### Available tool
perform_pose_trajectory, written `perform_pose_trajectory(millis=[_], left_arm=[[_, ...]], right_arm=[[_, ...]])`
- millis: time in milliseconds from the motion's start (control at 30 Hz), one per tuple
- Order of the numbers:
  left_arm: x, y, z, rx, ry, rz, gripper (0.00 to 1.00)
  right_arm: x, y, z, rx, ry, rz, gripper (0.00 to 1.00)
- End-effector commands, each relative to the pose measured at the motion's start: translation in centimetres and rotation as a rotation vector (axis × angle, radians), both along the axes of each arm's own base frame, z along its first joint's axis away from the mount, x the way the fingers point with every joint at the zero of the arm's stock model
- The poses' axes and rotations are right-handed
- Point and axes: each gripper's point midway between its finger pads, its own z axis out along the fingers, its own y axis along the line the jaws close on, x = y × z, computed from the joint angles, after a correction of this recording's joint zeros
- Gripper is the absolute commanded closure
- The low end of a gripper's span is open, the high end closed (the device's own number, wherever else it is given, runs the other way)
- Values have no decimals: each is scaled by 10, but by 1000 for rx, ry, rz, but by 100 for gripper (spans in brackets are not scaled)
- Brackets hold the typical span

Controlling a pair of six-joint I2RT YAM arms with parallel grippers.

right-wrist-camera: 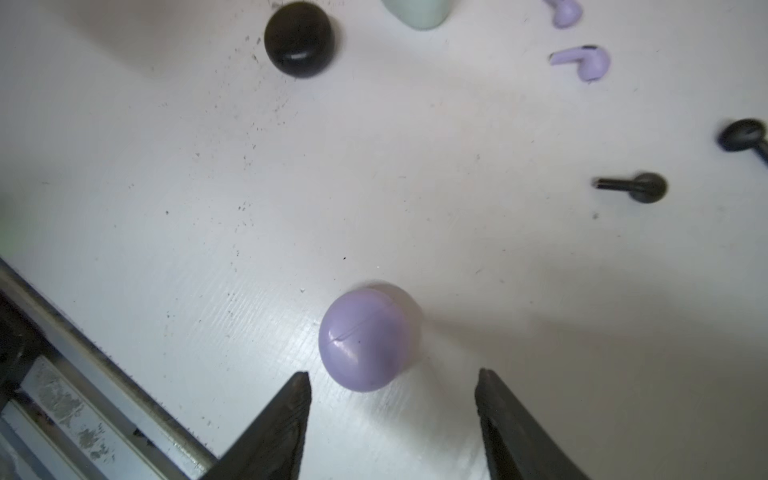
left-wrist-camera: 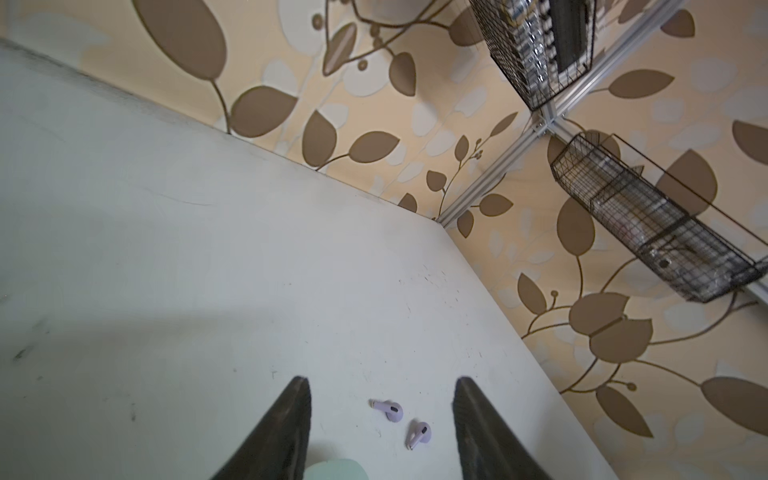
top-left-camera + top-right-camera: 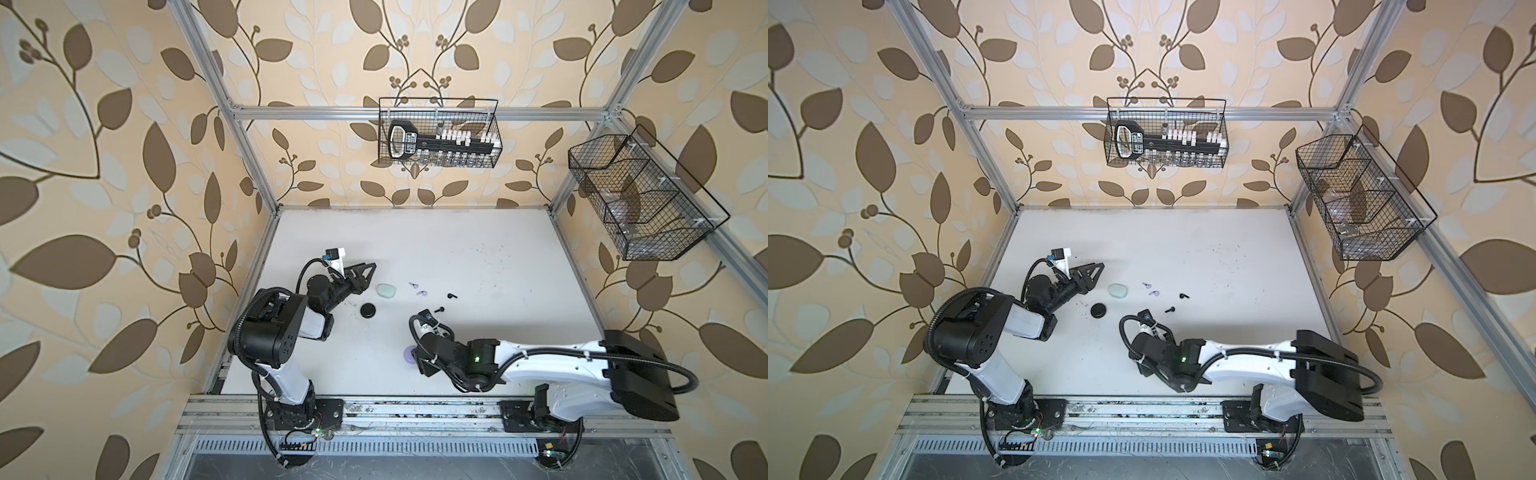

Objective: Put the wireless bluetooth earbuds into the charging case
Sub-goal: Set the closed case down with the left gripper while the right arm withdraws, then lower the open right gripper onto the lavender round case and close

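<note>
The white table (image 3: 478, 257) is lying scuffed and speckled with dark marks. Leaf wallpaper (image 3: 104, 166) is covering the walls around it, behind an aluminium frame (image 3: 415, 113). Two wire baskets are hanging from that frame. The back basket (image 3: 440, 99) is holding a black tool and rows of small white and clear pieces. The side basket (image 3: 594, 153) is hanging on the right wall, split into compartments.

Three cases are sitting on the table: the mint case (image 3: 385, 289), the black case (image 3: 368, 310) just in front of it, and the lilac case (image 1: 365, 340) near the front edge, showing a shut seam.

Four earbuds are lying loose, outside any case. The two lilac earbuds (image 3: 414, 285) (image 3: 422, 292) are lying just right of the mint case. The two black earbuds (image 3: 451, 296) (image 3: 439, 309) are lying further right.

The left gripper (image 2: 382, 380) is standing beside the mint case with its jaws spread and holding nothing. The right gripper (image 1: 394, 372) is pointing at the lilac case with its jaws spread; the case is sitting just ahead of the tips, not between them.
</note>
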Motion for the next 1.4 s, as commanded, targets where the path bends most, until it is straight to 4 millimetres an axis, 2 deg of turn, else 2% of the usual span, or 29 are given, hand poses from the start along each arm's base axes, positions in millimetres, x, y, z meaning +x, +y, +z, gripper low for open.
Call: perform_pose_trajectory(millis=[0, 100, 233, 367, 500, 700, 833, 1033, 1167, 1367], left_arm=[[-6, 15, 23, -125, 13, 25, 33], [-14, 17, 29, -63, -25, 30, 1], [-20, 30, 29, 46, 20, 109, 1], [-24, 48, 18, 165, 179, 207, 1], [-32, 59, 23, 185, 256, 265, 1], [-44, 45, 40, 162, 228, 182, 1], [-54, 34, 51, 174, 175, 105, 1], [-59, 27, 56, 179, 159, 76, 1], [-60, 17, 57, 194, 148, 40, 1], [-60, 17, 56, 210, 151, 48, 1]], right_arm=[[1, 26, -2, 0, 9, 48, 31], [1, 32, -17, -46, 27, 57, 29], [5, 31, -28, -104, 25, 47, 29], [6, 26, -38, -145, 26, 35, 29], [10, 15, -44, -185, 19, -14, 33], [18, -13, -48, -166, 28, -137, 40], [23, -30, -53, -118, 61, -211, 40], [24, -47, -55, -61, 100, -276, 38], [21, -44, -48, -3, 116, -275, 35], [9, -21, -35, 47, 123, -209, 32]])
